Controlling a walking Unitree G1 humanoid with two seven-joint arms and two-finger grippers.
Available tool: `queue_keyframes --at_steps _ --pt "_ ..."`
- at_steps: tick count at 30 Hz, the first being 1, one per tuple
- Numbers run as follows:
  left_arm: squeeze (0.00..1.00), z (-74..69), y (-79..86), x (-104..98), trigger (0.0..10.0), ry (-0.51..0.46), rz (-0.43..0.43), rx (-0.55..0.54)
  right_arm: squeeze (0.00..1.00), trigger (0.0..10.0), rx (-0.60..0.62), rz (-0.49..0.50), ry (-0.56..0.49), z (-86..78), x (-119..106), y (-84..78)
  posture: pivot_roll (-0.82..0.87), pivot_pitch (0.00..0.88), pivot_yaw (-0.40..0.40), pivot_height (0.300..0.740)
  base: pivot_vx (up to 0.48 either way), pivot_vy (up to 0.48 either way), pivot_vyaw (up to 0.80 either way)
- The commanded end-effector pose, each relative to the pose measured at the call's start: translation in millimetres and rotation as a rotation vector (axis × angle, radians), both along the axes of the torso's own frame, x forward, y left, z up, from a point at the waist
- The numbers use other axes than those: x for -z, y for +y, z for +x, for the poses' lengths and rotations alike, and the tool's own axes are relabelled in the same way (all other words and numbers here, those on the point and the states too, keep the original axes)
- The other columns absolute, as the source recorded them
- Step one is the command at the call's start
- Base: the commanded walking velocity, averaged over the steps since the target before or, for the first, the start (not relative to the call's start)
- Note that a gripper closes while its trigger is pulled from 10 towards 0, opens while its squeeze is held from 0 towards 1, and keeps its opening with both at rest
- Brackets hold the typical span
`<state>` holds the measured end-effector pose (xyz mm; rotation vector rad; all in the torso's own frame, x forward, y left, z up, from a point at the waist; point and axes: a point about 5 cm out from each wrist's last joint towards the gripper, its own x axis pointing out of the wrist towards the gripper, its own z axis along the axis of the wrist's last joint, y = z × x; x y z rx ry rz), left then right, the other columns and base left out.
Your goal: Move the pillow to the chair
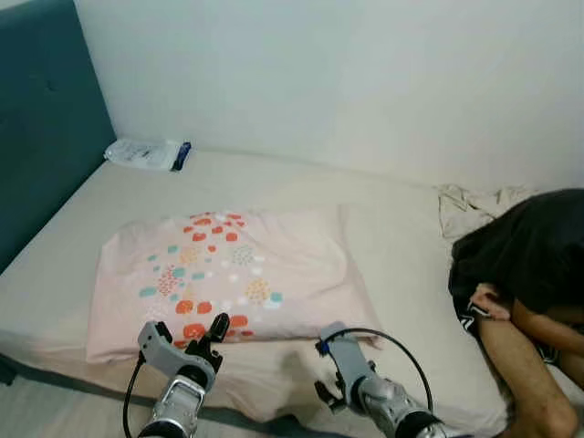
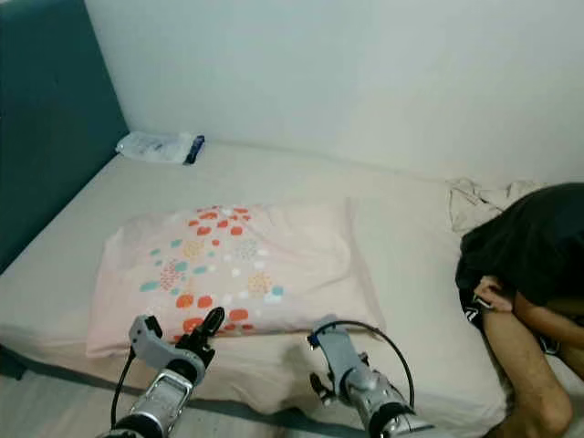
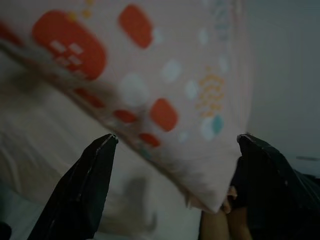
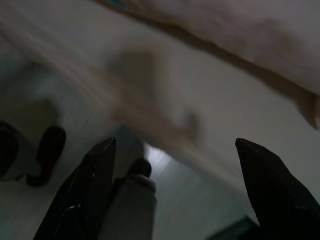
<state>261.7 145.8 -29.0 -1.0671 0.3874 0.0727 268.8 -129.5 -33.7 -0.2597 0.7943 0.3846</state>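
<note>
The pillow [image 1: 228, 274] lies flat on the bed [image 1: 401, 265], near its front edge. The left gripper [image 3: 172, 187] hovers just before the pillow's front edge, fingers spread wide, holding nothing. The right gripper [image 4: 175, 190], also spread and empty, points at the sheet beside the pillow's front corner. A pinch here may catch only the sheet. A person [image 1: 525, 292] sits on the right; a swinging pillow could hit them.
</note>
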Motion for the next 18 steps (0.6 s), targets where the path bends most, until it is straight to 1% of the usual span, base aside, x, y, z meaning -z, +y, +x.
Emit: queue_keyframes --at_steps 1,3,4,6,8,11,13,15,16,17,18 --pt "0.00 -3.0 -3.5 3 10.0 0.023 -0.018 0.009 0.00 10.0 0.016 0.016 -0.017 2.5 -2 2.6 -0.02 0.045 -0.059 0.614 0.000 0.000 0.00" --pt "0.00 -3.3 -3.8 3 10.0 0.025 -0.021 0.010 0.00 10.0 0.015 0.024 -0.025 4.7 -4 4.6 -0.02 0.045 -0.062 0.609 0.000 0.000 0.00" --pt "0.00 -3.5 -4.6 3 10.0 0.024 -0.027 0.012 0.00 10.0 0.010 0.042 -0.036 7.7 -7 8.6 -0.02 0.048 -0.063 0.599 0.000 0.000 0.00" --pt "0.00 -3.4 -5.2 3 10.0 0.022 -0.031 0.013 0.00 10.0 0.004 0.054 -0.042 9.3 -9 11.2 -0.02 0.048 -0.063 0.589 0.000 0.000 0.00" --pt "0.00 -1.6 -7.2 2 10.0 0.012 -0.038 0.011 0.00 10.0 -0.020 0.060 -0.039 8.0 -8 16.4 -0.03 0.051 -0.067 0.574 0.000 0.000 0.00" --pt "0.00 0.7 -9.0 0 10.0 -0.001 -0.049 0.006 0.00 10.0 -0.050 0.056 -0.032 4.8 -6 19.7 -0.03 0.056 -0.068 0.564 0.000 0.000 0.00" --pt "0.00 4.5 -11.5 -4 10.0 -0.024 -0.065 -0.005 0.00 10.0 -0.094 0.051 -0.018 -0.9 -2 23.5 -0.03 0.061 -0.068 0.555 0.000 0.000 0.00" --pt "0.00 10.5 -14.2 -10 10.0 -0.062 -0.091 -0.015 0.00 10.0 -0.134 0.066 0.004 -7.7 2 27.8 -0.03 0.064 -0.066 0.546 0.000 0.000 0.00" --pt "0.00 14.1 -15.6 -14 10.0 -0.087 -0.101 -0.015 0.00 10.0 -0.151 0.090 0.020 -11.5 4 30.6 -0.04 0.068 -0.065 0.541 0.000 0.000 0.00" --pt "0.00 21.2 -18.5 -22 10.0 -0.142 -0.131 -0.008 0.00 10.0 -0.196 0.125 0.047 -19.0 8 36.5 -0.04 0.074 -0.063 0.531 0.000 0.000 0.00" --pt "0.00 24.8 -19.9 -27 10.0 -0.174 -0.144 0.001 0.00 10.0 -0.231 0.136 0.060 -23.3 10 39.6 -0.04 0.075 -0.062 0.526 0.000 0.000 0.00"
